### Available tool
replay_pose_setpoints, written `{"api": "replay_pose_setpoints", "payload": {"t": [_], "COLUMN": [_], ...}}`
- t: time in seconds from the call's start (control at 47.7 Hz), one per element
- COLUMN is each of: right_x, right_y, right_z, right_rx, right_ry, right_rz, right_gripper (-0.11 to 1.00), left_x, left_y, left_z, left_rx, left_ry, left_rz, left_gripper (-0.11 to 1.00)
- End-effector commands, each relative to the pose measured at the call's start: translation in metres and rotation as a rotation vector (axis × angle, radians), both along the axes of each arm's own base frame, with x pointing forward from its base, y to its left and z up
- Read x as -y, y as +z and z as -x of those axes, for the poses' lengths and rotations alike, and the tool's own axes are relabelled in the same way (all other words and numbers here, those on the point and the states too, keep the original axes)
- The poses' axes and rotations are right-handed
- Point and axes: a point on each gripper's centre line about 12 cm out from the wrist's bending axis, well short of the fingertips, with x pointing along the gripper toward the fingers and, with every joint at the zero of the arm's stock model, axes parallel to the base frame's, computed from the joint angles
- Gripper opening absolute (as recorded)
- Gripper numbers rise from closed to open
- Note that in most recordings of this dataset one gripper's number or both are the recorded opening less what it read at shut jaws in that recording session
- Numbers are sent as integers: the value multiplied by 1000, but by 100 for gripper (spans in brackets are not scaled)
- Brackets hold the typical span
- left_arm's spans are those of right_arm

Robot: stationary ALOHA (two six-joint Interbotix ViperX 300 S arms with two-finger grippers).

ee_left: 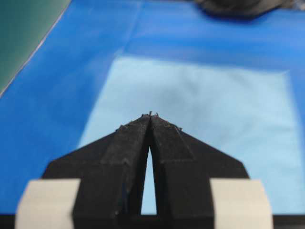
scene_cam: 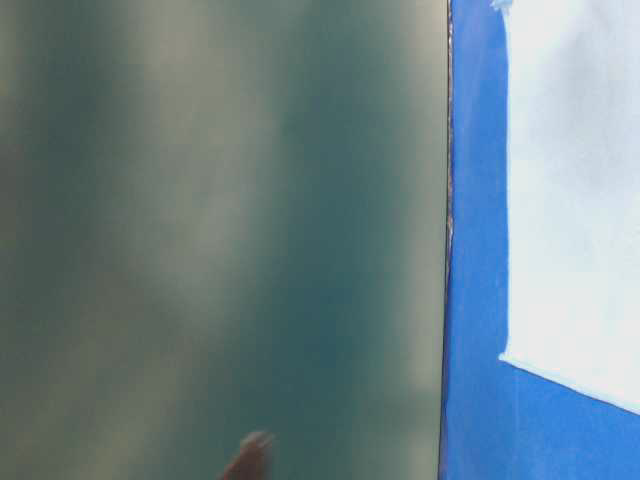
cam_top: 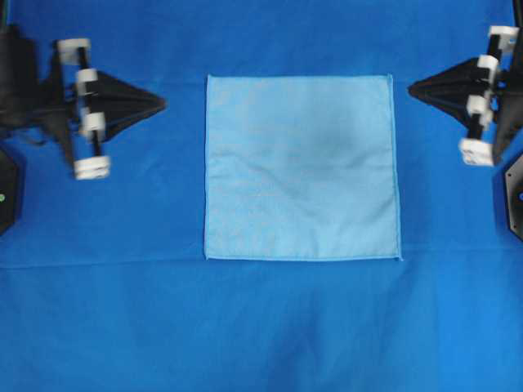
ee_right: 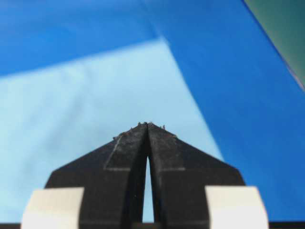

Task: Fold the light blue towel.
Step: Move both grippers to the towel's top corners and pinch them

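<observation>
Both claws, left gripper and right gripper, tips together, off the light blue towel edges.

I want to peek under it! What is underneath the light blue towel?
The light blue towel lies flat and unfolded on the dark blue table covering, which shows all around it. Whatever lies directly beneath its middle is covered, though no bump shows.

The light blue towel lies flat, middle of the table covering. The left gripper sits left of it, the right gripper right, both seemingly clear of its edges.
</observation>
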Motion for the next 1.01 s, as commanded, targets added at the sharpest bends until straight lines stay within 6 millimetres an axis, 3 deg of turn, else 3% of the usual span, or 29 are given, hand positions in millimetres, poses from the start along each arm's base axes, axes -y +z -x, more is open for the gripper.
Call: {"api": "replay_pose_setpoints", "payload": {"t": [0.0, 0.105, 0.189, 0.335, 0.482, 0.754, 0.984], "right_x": [21, 43, 61, 84, 99, 113, 114], "right_y": [-8, -29, -49, -80, -101, -135, -152], "right_z": [-4, -4, -2, -2, -9, -23, -24], "right_rx": [-49, -131, -205, -294, -331, -400, -447], "right_ry": [-73, -148, -206, -255, -265, -252, -249], "right_rz": [-15, -45, -73, -92, -101, -131, -160], "right_gripper": [0, 2, 19, 61, 57, 57, 56], "left_x": [-18, -38, -52, -75, -90, -114, -115], "left_y": [-6, -24, -37, -62, -84, -122, -147], "left_z": [-17, -32, -42, -59, -66, -65, -70], "left_rx": [-29, -91, -128, -189, -243, -303, -349], "left_ry": [46, 96, 127, 175, 203, 261, 257], "left_rz": [10, 28, 43, 74, 87, 116, 133], "left_gripper": [0, 1, 5, 47, 83, 80, 80]}}
